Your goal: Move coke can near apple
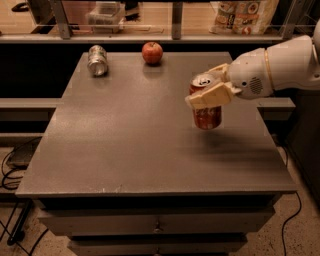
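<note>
The red coke can (207,117) with a silver top hangs upright in the air above the right part of the grey table (135,130). My gripper (210,89) is shut on the coke can around its upper half, with the white arm reaching in from the right. The red apple (152,52) sits at the table's far edge, left of and beyond the can, well apart from it.
A plain silver can (97,60) lies on its side at the far left of the table. A shelf with a clear box (105,12) and a snack bag (243,15) runs behind the table. Drawers are below the front edge.
</note>
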